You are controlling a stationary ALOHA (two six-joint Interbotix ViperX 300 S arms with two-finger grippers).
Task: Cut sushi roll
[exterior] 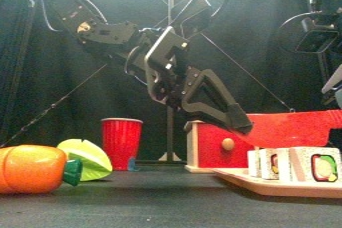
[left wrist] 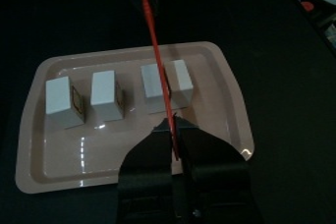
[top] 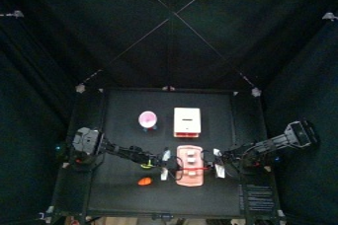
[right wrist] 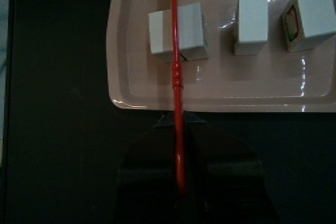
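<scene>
The sushi roll [left wrist: 102,95] lies as a row of several white cut pieces on a pale pink tray [left wrist: 217,120]. It also shows in the top view [top: 192,163], the right wrist view [right wrist: 253,22] and the front view [exterior: 301,164]. My left gripper [left wrist: 174,144] is shut on the blade of a red toy knife that reaches over the tray between two pieces. My right gripper [right wrist: 175,130] is shut on the handle of the same knife, which crosses one end piece. In the top view, the left gripper [top: 164,160] and the right gripper [top: 222,166] flank the tray.
A red cup and a white box with a red band [top: 187,118] stand behind the tray. An orange toy [exterior: 30,167] and a green slice [exterior: 83,157] stand at front left.
</scene>
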